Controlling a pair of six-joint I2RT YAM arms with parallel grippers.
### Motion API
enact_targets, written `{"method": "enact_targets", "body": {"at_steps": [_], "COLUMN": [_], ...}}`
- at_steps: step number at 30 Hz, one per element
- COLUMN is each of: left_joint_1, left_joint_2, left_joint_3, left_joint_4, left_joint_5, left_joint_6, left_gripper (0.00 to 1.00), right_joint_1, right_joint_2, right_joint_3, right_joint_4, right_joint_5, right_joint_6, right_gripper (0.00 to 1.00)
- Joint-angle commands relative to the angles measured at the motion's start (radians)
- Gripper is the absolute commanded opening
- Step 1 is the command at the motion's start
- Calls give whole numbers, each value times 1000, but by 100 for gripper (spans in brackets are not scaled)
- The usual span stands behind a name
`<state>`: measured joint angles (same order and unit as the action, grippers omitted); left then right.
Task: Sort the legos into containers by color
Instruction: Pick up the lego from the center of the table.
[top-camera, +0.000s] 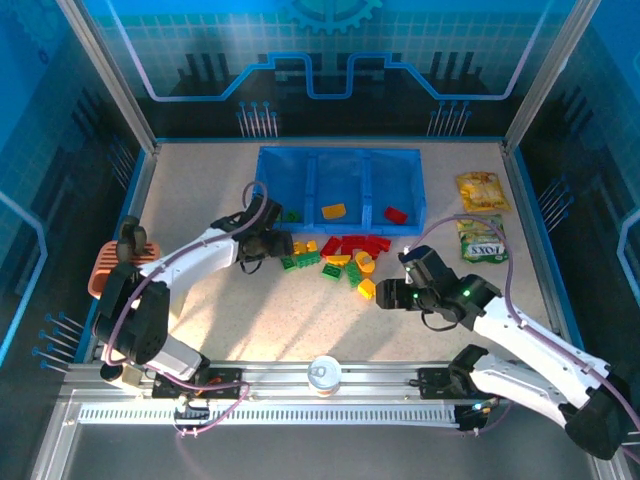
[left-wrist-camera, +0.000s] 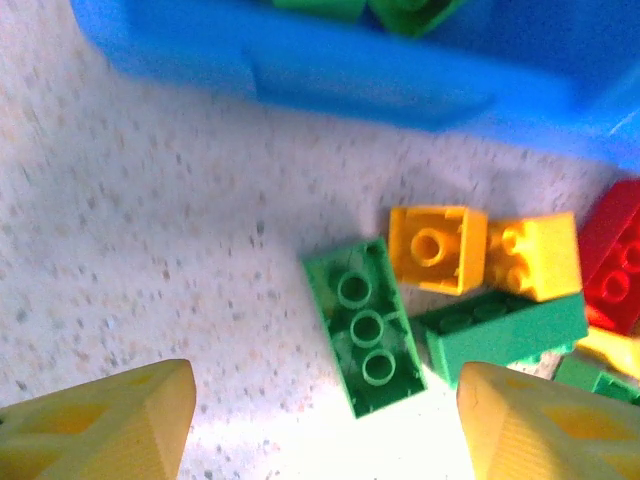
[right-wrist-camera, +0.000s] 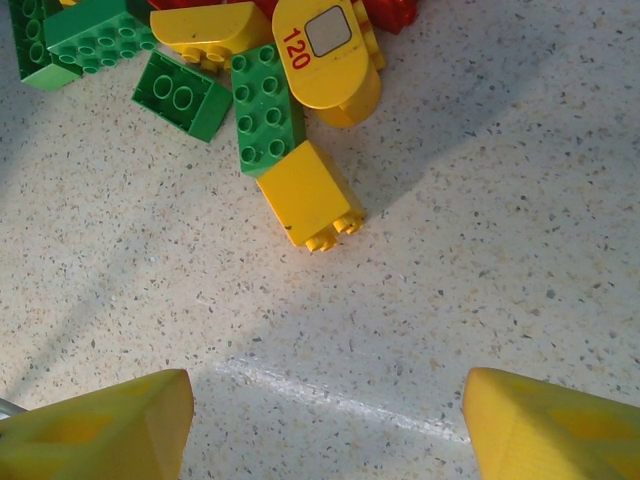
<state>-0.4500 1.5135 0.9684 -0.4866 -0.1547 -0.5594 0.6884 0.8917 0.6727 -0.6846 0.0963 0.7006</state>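
A blue tray (top-camera: 340, 153) with three containers stands at the back of the table; a green lego (top-camera: 291, 214) lies in the left one, a yellow one (top-camera: 333, 211) in the middle, a red one (top-camera: 396, 214) in the right. Several red, yellow and green legos (top-camera: 340, 255) are piled in front of it. My left gripper (top-camera: 270, 243) hovers at the pile's left end, open (left-wrist-camera: 325, 430), with an upside-down green brick (left-wrist-camera: 365, 328) lying just ahead between its fingers. My right gripper (top-camera: 392, 292) is open (right-wrist-camera: 325, 420) over bare table, short of a yellow brick (right-wrist-camera: 308, 193).
Two snack packets (top-camera: 482, 190) (top-camera: 482, 240) lie right of the tray. An orange-and-white holder (top-camera: 105, 270) sits at the left edge. A small round can (top-camera: 324, 374) stands on the rail between the arm bases. The tray's front wall (left-wrist-camera: 350, 70) is close ahead of the left gripper.
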Motion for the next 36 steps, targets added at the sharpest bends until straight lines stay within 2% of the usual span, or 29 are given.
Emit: {"method": "enact_targets", "body": {"at_steps": [1, 6, 15, 23, 29, 36], "left_joint_1": [-26, -29, -29, -28, -29, -29], "left_joint_2": [-18, 46, 159, 207, 229, 205], "left_joint_3": [-35, -18, 19, 56, 53, 20], "left_joint_4": [52, 68, 91, 91, 82, 80], "left_joint_5": [33, 51, 50, 55, 40, 28], "left_joint_6": [-93, -125, -123, -117, -109, -107], "left_gripper": [71, 71, 68, 63, 57, 40], "right_joint_1": [25, 53, 63, 63, 63, 62], "right_joint_2": [16, 31, -31, -23, -7, -8], "right_joint_3": [-5, 2, -17, -15, -13, -21], "right_joint_4": [31, 27, -22, -17, -7, -2], "right_joint_5": [4, 22, 57, 58, 53, 56], "right_joint_6": [22, 31, 43, 44, 40, 40], "right_gripper": [73, 73, 73, 73, 73, 73]}}
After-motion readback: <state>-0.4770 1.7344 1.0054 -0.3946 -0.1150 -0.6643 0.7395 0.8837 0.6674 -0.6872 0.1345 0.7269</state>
